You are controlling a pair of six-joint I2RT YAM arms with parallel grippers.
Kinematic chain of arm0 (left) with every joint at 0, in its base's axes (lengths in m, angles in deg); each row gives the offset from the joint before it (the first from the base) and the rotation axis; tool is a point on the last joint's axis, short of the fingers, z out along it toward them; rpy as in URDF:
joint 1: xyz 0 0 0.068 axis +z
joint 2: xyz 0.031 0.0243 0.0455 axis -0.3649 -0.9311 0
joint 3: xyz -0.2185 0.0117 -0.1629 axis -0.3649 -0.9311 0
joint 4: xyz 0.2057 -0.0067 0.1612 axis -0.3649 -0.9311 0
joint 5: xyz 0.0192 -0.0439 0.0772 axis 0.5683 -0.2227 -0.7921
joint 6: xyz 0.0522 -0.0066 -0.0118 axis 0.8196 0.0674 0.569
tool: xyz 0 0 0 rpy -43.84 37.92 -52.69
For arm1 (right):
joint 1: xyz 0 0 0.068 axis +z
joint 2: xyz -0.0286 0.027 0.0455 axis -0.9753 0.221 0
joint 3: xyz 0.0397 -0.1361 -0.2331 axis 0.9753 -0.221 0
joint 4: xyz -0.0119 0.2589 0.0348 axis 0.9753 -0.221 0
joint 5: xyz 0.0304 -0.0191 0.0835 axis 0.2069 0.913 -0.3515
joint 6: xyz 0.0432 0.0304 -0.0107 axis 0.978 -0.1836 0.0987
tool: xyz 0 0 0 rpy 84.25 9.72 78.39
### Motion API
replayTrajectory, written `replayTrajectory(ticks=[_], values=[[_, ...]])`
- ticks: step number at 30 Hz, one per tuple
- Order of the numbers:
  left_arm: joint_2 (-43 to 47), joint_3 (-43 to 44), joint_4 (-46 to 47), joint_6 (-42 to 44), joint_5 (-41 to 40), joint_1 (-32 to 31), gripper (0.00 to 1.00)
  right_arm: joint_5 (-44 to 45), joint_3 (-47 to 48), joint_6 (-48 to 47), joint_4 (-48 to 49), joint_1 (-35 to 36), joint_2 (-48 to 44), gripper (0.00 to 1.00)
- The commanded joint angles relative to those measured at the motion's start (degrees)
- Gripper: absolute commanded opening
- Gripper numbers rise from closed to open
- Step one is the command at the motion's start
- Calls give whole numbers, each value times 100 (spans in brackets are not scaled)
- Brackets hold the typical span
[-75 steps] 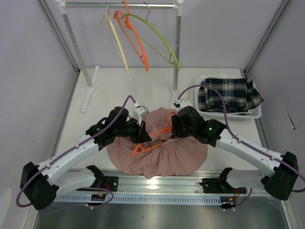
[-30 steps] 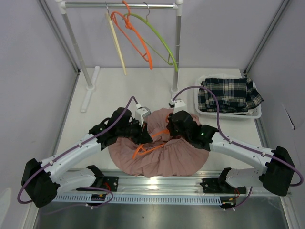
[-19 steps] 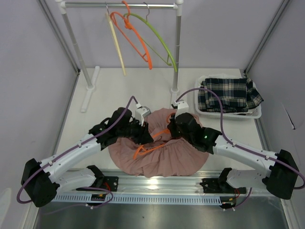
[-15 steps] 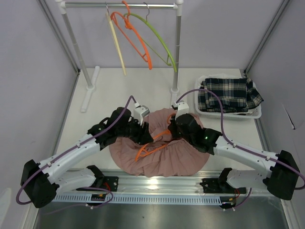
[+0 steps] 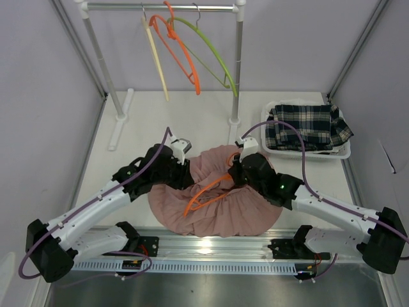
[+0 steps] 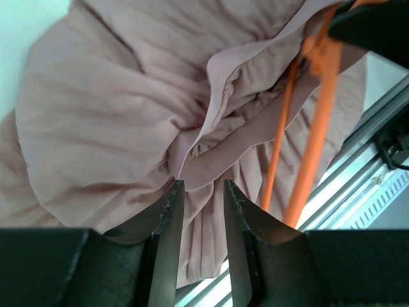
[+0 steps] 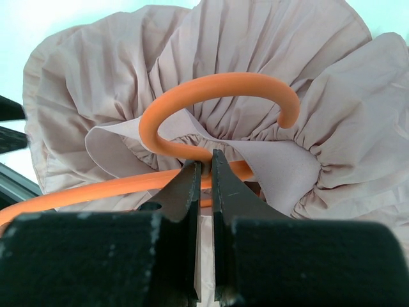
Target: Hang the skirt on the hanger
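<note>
Pink skirt (image 5: 220,208) on a white table (image 5: 185,121) between pale walls (image 5: 38,96)
Right gripper (image 7: 204,167) clamps the hanger (image 7: 217,86); left gripper (image 6: 200,187) sits parted at the waistband (image 6: 220,153)

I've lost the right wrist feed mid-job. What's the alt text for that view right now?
The right gripper is shut on the neck of the orange hanger, just below its hook, which curves up over the fingers. Behind it spreads the pink pleated skirt, its waistband bunched around the hook's base. One hanger arm runs off to the lower left.
</note>
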Motion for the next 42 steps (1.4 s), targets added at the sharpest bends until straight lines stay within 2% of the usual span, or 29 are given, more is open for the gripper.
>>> replayTrajectory(ticks=[1, 13, 26, 35, 37, 39, 40, 42], values=[[-112, -151, -77, -257, 0, 21, 35, -4, -21, -11, 313, -74, -187, 0], [-428, -872, 714, -494, 335, 21, 42, -119, -21, 59, 357, -205, -266, 0], [-903, -1083, 1487, -723, 388, 30, 38, -189, -30, 68, 392, -355, -328, 0], [-1062, -1312, 1708, -793, 151, 21, 42, -224, -91, 147, 515, -469, -363, 0], [-1097, -1373, 1786, -819, 98, 30, 40, -224, -109, 165, 559, -478, -346, 0], [-1115, -1417, 1883, -863, 71, 30, 31, -224, -135, 174, 594, -487, -354, 0], [-1123, -1417, 1901, -872, 54, 30, 20, -224, -144, 191, 629, -495, -346, 0], [-1115, -1409, 1910, -890, 54, 21, 12, -163, -153, 209, 664, -513, -311, 0]])
